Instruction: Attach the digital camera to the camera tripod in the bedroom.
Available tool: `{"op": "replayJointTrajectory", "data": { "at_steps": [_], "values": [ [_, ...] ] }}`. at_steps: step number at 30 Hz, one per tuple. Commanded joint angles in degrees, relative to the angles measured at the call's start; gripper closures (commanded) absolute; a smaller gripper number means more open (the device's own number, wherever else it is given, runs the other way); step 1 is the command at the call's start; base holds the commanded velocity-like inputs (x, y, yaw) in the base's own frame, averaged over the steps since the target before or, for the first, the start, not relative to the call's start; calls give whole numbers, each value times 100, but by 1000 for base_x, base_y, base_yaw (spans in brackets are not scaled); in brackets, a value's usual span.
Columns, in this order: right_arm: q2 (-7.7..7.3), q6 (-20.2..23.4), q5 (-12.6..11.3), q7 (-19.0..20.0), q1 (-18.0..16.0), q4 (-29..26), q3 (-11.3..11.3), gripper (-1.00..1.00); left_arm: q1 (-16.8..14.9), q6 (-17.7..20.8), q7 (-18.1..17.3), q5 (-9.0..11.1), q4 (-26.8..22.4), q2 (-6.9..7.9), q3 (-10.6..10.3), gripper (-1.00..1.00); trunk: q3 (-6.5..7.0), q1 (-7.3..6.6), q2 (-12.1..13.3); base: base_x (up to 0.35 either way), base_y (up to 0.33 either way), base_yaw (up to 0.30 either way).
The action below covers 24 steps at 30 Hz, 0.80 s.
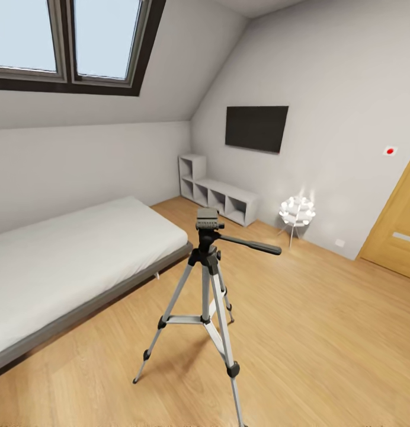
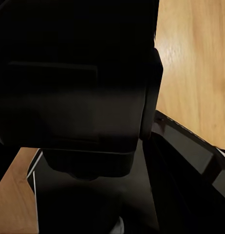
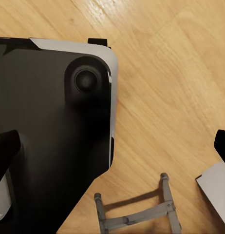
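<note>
The camera tripod (image 1: 206, 267) stands on the wood floor of the bedroom, straight ahead in the head view. Its silver legs are spread, its black head (image 1: 207, 220) is bare on top, and its pan handle (image 1: 251, 244) points right. The legs and crossbar of a grey piece of furniture show in the right wrist view. My right gripper (image 3: 112, 156) is open and holds nothing; its fingers (image 3: 5, 151) sit far apart at the picture's edges. In the left wrist view a black body with a round barrel, the digital camera (image 2: 78, 87), sits very close; my left gripper's fingers are hidden behind it.
A grey-framed white bed (image 1: 63, 261) lies left of the tripod. White cube shelves (image 1: 220, 196), a wall TV (image 1: 256, 127) and a white lamp (image 1: 297, 212) line the far wall, with a wooden door (image 1: 397, 225) at the right. My black base (image 3: 44, 126) stands near the tripod's legs.
</note>
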Motion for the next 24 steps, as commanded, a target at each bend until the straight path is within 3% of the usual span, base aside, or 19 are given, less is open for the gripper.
{"op": "replayJointTrajectory", "data": {
  "at_steps": [1, 24],
  "values": [
    [-3, -25, 53, 12, -7, 12, -52, -100, -5, -15, -6, 28, 3, 3, -42, 100, -21, 3, -12, 0, 0, 0],
    [0, -17, 53, 12, -7, 12, -52, -100, -5, -15, -6, 28, 3, -1, -43, 100, -233, 3, -12, 0, 0, 0]
  ]
}}
